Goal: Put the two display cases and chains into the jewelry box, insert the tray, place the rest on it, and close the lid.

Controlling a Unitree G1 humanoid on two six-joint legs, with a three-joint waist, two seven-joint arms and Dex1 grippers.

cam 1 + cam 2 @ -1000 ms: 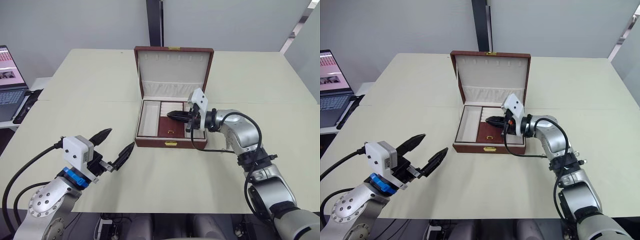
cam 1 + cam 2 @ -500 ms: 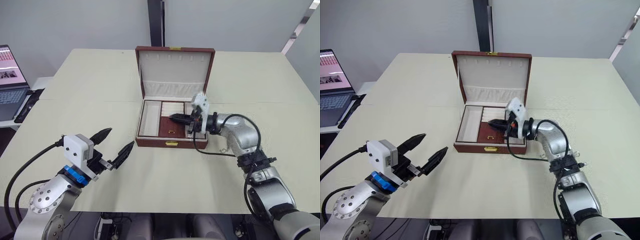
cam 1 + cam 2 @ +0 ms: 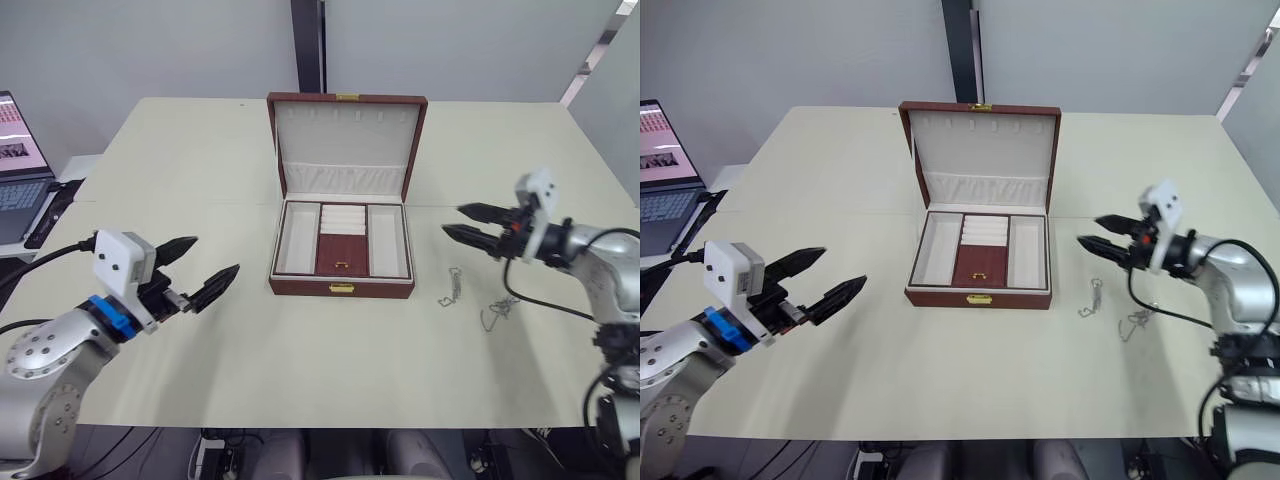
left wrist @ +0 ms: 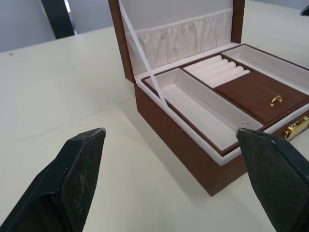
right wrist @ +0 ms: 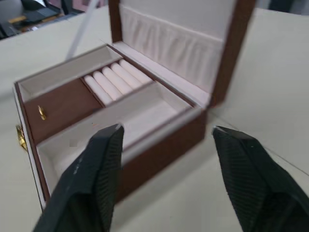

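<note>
The jewelry box (image 3: 342,288) stands open in the middle of the table (image 3: 180,170), between the two grippers and apart from both. Its lid (image 3: 346,140) is raised upright at the far side, showing a cream lining with a gathered pocket and a row of small hooks. The tray (image 3: 343,240) sits inside the box: three cream-lined sections, the middle one with ring rolls at the far end and a brown panel with a gold pull at the near end. The two side sections look empty. A small gold clasp marks the near wall of the box.

The right gripper (image 3: 466,224) hovers above the table to the right of the box, its two black fingers spread wide and pointing left toward the box, holding nothing. Near and a little below it, on the bare tabletop, lie two chains. One chain (image 3: 450,286) is just right of the box's near right corner; the other chain (image 3: 498,312) lies further right and nearer, under the right arm's cable. Neither touches the box or the gripper.

The left gripper (image 3: 203,272) hangs over the near left part of the table, well apart from the box, its fingers also spread wide and empty, pointing right toward the box's left side.

One laptop (image 3: 18,160) stands open at the far left edge, off the table. A dark post (image 3: 308,45) rises behind the table's far edge. Nothing lies between either gripper and the box.
</note>
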